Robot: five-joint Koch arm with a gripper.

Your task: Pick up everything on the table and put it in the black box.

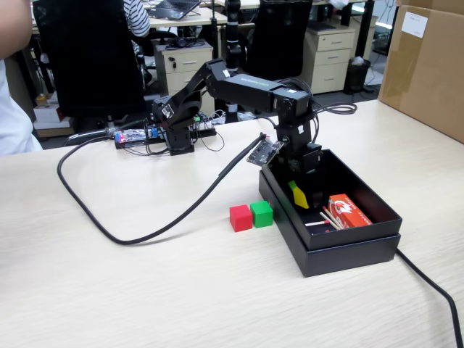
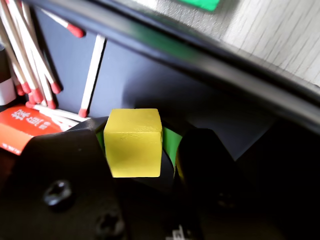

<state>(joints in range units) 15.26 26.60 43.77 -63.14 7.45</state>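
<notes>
The claw [image 1: 299,194] reaches down into the black box [image 1: 348,250] with something yellow at its tips. Red cube [image 1: 240,217] and green cube [image 1: 262,214] touch on the desk [image 1: 145,290] beside the box.

Green cube [image 2: 200,4] cut off, wrist view top.

box interior: end effector [image 1: 300,194] with yellow cube [image 2: 134,142] fills the middle | packet [image 1: 349,211] and matchsticks [image 2: 30,60] crowd lower right of the black box [image 1: 341,254] | desk [image 1: 145,290]: red cube [image 1: 240,217] and green cube [image 1: 262,213] touch, near box's left wall | cable [image 1: 145,235] crosses frame left | lower left desk open
</notes>
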